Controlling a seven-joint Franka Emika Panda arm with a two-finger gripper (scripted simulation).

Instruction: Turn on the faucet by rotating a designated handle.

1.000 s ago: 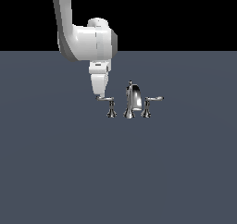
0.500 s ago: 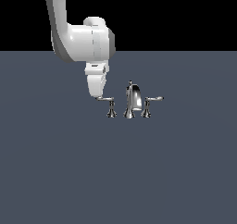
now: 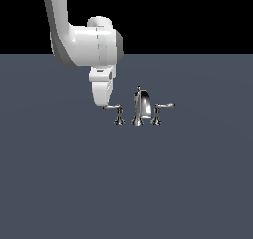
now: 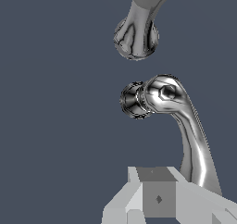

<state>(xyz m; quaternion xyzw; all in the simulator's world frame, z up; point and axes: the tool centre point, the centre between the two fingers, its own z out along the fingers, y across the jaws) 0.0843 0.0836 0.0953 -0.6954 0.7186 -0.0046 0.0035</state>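
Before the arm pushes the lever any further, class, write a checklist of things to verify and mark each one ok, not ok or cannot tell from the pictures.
1. Gripper is at the correct lever, the one on the exterior view's left: ok.
2. Gripper meets the lever at its free tip, away from the pedestal: ok.
3. Real contact between finger and lever: cannot tell; they overlap in both views.
4. Gripper clear of the spout: ok.
5. Far lever untouched: ok.
6. Fingers open or shut: cannot tell.

Flat slate-grey floor (image 3: 126,183), black backdrop (image 3: 188,16) behind.
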